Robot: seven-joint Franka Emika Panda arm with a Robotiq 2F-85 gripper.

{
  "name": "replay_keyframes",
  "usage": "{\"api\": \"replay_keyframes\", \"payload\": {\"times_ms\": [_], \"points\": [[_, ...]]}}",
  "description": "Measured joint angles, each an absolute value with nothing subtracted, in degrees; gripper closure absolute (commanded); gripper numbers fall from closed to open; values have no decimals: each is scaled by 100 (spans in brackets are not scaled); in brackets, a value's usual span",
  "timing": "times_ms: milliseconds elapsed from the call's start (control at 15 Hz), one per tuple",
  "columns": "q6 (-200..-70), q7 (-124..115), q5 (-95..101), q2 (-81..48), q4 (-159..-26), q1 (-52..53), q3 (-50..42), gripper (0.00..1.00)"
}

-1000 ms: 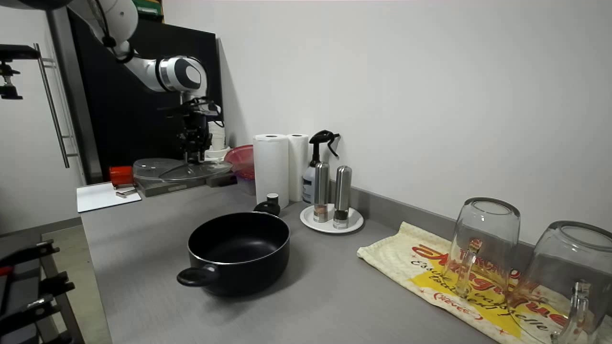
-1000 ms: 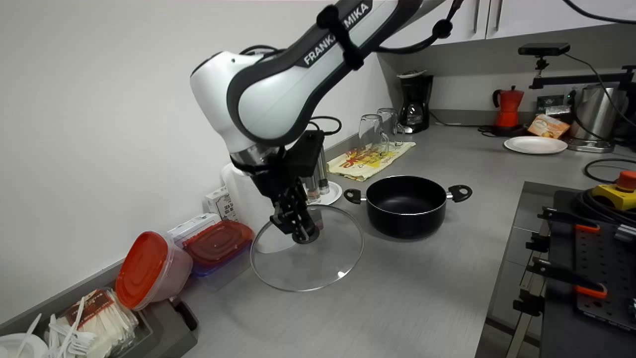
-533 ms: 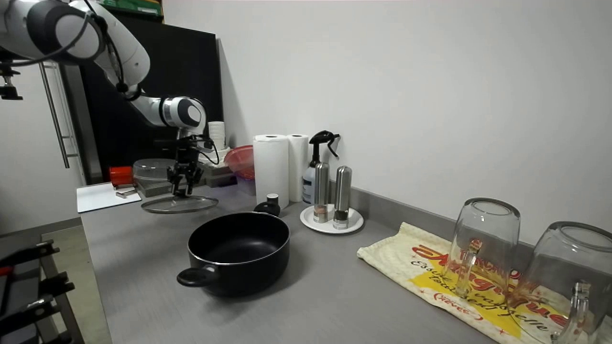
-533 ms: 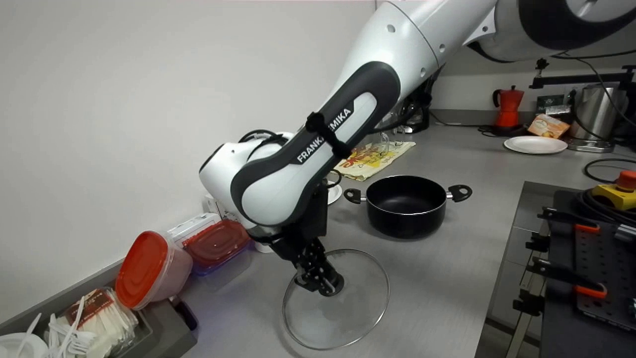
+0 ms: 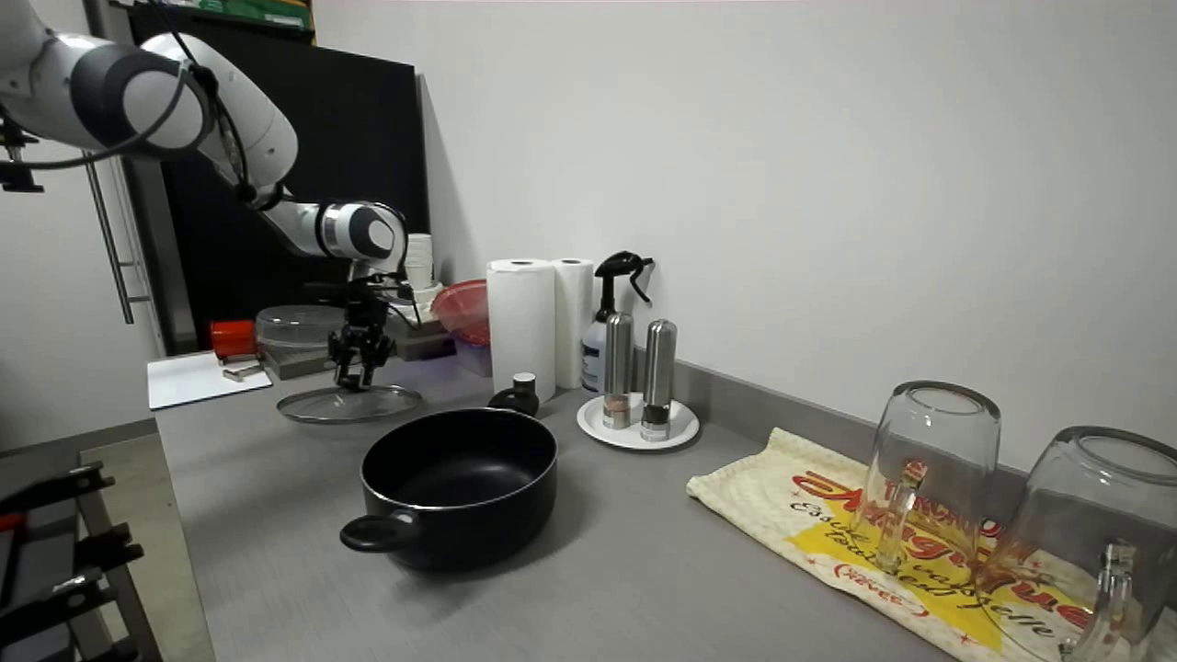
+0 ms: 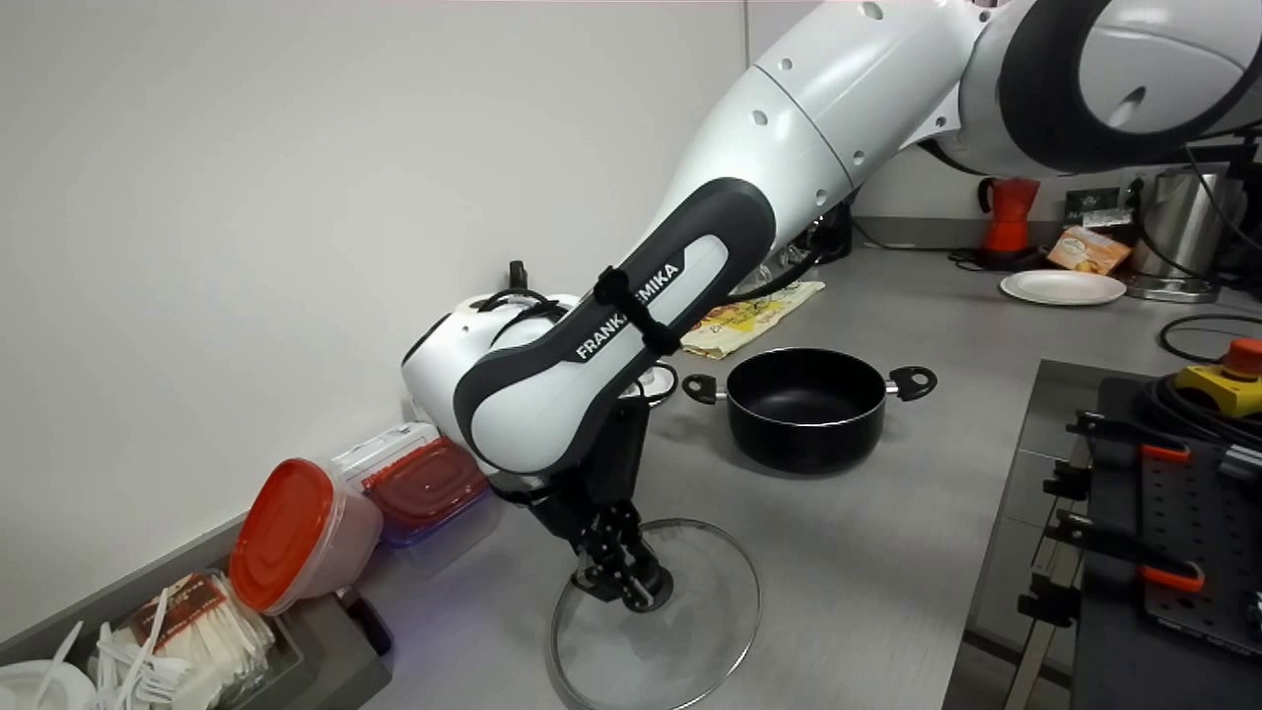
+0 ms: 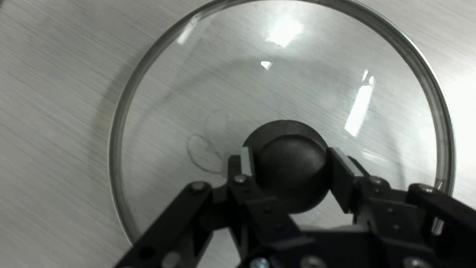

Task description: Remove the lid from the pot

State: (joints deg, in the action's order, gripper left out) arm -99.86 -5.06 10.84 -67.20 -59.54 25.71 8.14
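Note:
The lid is a round clear glass disc with a metal rim and a black knob. It lies flat in both exterior views, lid [image 5: 391, 405] and lid [image 6: 690, 636], at counter level or just above it; I cannot tell which. My gripper [image 5: 354, 379] points down over the lid's middle, also in the other view's gripper [image 6: 641, 590]. In the wrist view my gripper [image 7: 291, 163] has its pads on both sides of the knob [image 7: 290, 149], shut on it. The black pot [image 5: 487, 529] stands uncovered and apart from the lid, also in the exterior view pot [image 6: 808, 449].
Paper towel rolls [image 5: 521, 322], two metal mills [image 5: 658, 377] on a white plate and a spray bottle [image 5: 596, 349] stand along the wall. Plastic containers with red lids [image 6: 286, 532] and a grey cutlery tray [image 6: 335, 661] lie beside the lid. Glass mugs [image 5: 929, 478] stand on a cloth.
My gripper has carried the lid down from well above the counter to about counter level. In the last half second it has moved only slightly. The pot has stayed in place.

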Motion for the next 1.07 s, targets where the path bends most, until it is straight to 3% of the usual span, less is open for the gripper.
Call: {"api": "replay_keyframes", "payload": {"times_ms": [933,1000,1067], "points": [[-9971,-1162,671,-7297,-5035,2332,507,75],[-9949,-1162,687,-7300,-5025,2358,496,68],[-9915,-1159,694,-7301,-5021,2376,493,50]]}}
